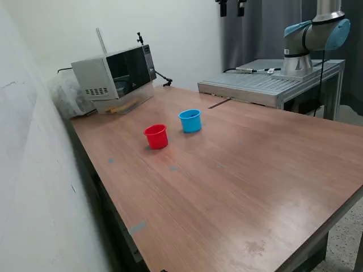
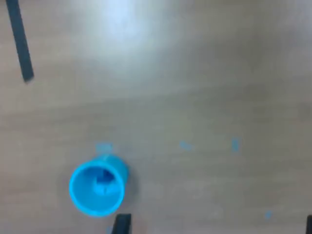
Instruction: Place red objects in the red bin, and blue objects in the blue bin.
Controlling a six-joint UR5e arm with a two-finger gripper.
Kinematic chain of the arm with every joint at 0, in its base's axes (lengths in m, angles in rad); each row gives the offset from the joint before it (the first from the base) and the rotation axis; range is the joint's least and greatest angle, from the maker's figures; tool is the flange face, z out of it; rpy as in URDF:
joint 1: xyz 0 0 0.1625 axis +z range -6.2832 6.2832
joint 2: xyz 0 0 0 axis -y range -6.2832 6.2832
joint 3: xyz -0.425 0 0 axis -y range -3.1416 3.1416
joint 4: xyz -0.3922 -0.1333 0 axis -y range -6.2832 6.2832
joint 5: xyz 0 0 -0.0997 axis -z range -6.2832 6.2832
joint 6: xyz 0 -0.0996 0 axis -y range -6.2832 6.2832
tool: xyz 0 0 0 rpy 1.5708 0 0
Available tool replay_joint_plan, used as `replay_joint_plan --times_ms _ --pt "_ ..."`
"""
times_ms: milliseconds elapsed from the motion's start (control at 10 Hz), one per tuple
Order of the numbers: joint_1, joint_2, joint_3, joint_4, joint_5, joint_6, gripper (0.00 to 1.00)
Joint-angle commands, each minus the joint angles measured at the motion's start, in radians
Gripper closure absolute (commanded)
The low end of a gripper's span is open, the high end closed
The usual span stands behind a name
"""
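Exterior view: the red bin [image 1: 156,136] and the blue bin [image 1: 190,120] stand upright, near each other but apart, on the wooden surface [image 1: 238,181], the red one toward the exterior view's left. Both are small round tapered cups with rolled rims. A microwave [image 1: 116,76] sits behind them. In the wrist view the blue bin [image 2: 97,185] is seen from above with something dark blue inside. The jaws show only as dark tips, well apart, clamped on nothing.
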Motion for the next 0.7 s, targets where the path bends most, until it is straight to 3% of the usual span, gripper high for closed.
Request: replay_joint_plan --times_ms 0,200,500,600 --pt "0.045 -0.128 0.036 0.141 0.034 0.019 0.00" --pt "0.049 -0.191 0.105 0.163 0.035 0.021 0.00" --pt "0.175 -0.246 0.194 0.290 0.030 0.008 0.00" --pt "0.185 -0.248 0.200 0.341 0.028 0.005 0.00"
